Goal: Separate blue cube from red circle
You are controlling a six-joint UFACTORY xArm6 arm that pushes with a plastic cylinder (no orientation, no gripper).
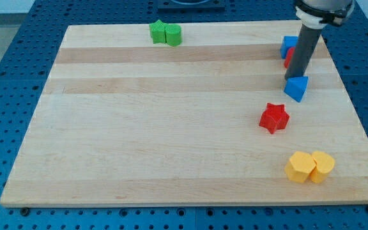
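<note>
A straight dark rod is descending from the view's top right onto a pale wooden board (171,128), which is lying on a blue perforated table (5,96). Having no jaws, the rod is holding nothing; my tip (294,77) is resting at the top edge of a blue triangular block (296,88) and appears to be touching it, though actual contact cannot be confirmed. The blue cube (289,45) is sitting near the board's upper right corner, partly hidden behind the rod at its left side. The red circle (288,59) is showing only as a small red sliver just below the blue cube and against the rod's left side; the two appear to be touching, and its round shape cannot be made out from what is showing. A red star block (274,117) is lying below and to the left of the blue triangular block, apart from it. Two yellow blocks (309,167) are sitting side by side, touching, near the board's lower right corner. Two green blocks (165,32) are sitting together at the board's top edge, well apart from the others.
</note>
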